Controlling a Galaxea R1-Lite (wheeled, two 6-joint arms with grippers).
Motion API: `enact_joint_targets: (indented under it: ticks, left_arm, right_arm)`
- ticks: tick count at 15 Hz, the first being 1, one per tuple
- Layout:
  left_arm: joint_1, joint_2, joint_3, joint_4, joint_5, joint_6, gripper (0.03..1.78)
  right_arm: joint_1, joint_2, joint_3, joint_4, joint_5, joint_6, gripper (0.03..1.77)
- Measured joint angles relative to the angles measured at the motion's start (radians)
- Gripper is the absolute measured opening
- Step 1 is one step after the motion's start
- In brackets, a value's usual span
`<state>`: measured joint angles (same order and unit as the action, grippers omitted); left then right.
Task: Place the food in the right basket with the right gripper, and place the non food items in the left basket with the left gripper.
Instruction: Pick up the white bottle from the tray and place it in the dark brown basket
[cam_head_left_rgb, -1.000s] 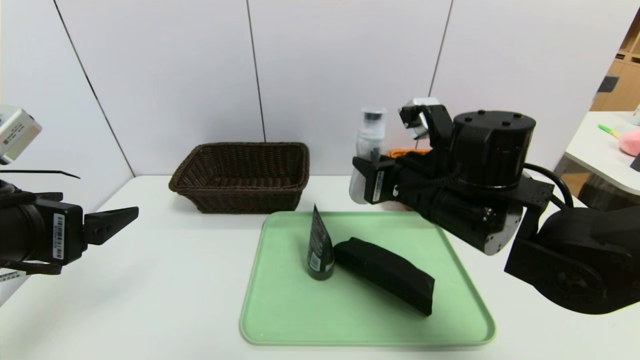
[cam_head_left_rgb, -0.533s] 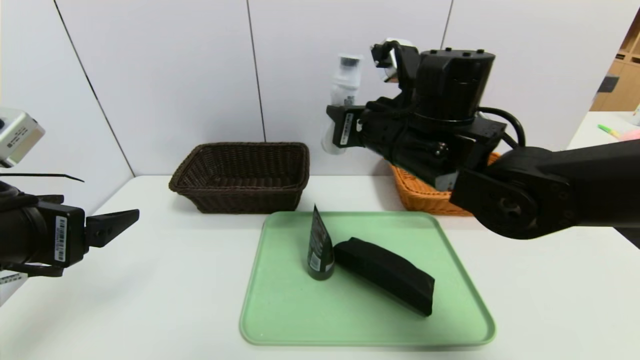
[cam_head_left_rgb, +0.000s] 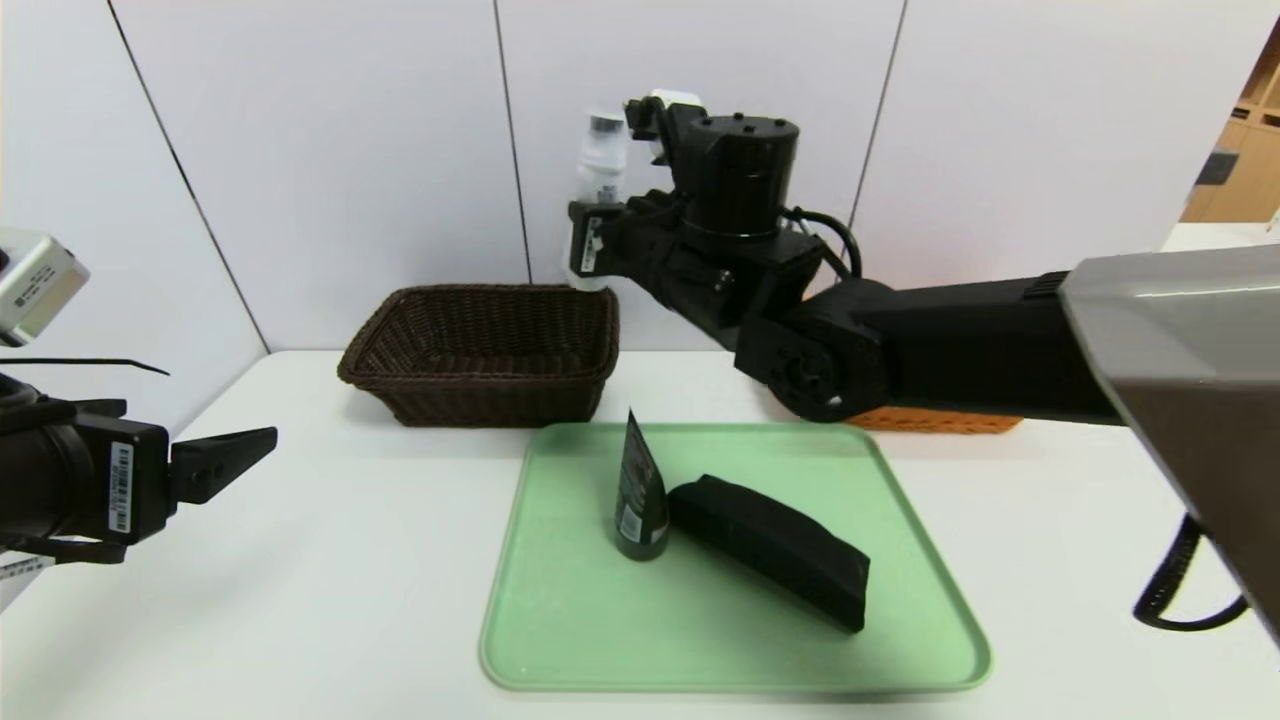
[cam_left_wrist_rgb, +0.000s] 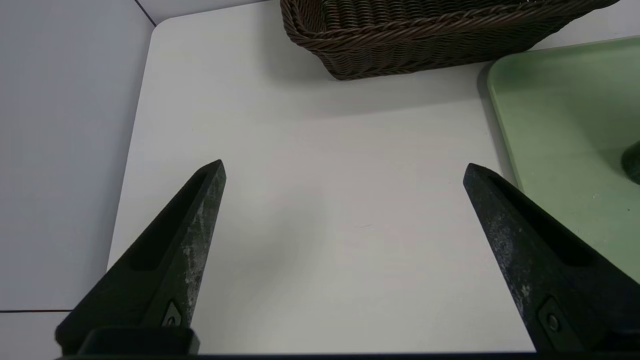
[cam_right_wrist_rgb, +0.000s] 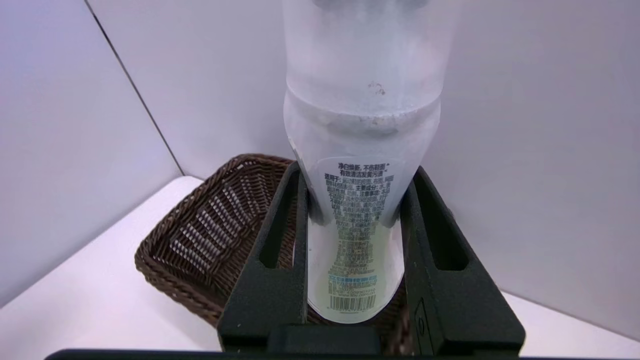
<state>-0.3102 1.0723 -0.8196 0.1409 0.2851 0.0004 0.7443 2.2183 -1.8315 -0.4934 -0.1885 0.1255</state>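
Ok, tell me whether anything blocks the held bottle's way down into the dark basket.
Nothing visible does. The right gripper holds the white bottle upright above the dark brown basket's right end; the basket's visible interior is bare.

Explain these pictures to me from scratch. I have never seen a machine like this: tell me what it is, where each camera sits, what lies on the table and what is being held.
This is a robot with two black arms, each ending in a two-fingered end effector. One picture comes from a camera on its head, looking down at a white table. The other two come from cameras on its wrists, looking out between the fingers.

On the table lies a green tray with an upright dark tube and a long black pouch. Behind it stand a dark brown basket and an orange basket, mostly hidden by the right arm.

The right end effector is shut on a pale bottle, holding it in the air near the brown basket. The left end effector is open and holds nothing, at the table's left side.
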Motion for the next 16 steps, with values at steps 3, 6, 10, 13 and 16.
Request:
enact_joint_targets:
  ticks: [3, 6, 10, 13, 16]
  left_arm:
    - [0.001, -0.006, 0.018, 0.001, 0.000, 0.001, 1.69]
    - [0.002, -0.022, 0.051, 0.001, 0.000, 0.001, 1.69]
    - [0.004, -0.037, 0.075, 0.002, 0.003, 0.002, 1.69]
    - [0.004, -0.041, 0.077, 0.002, 0.009, 0.005, 1.69]
    - [0.004, -0.042, 0.077, 0.002, 0.013, 0.004, 1.69]
  right_arm:
    - [0.009, 0.110, -0.101, 0.079, 0.021, 0.004, 0.53]
    - [0.008, 0.193, -0.121, 0.046, 0.030, 0.005, 0.53]
    - [0.009, 0.243, -0.124, -0.001, 0.042, 0.005, 0.53]
    - [0.006, 0.255, -0.124, -0.003, 0.043, 0.006, 0.53]
    - [0.004, 0.258, -0.124, -0.004, 0.037, 0.003, 0.62]
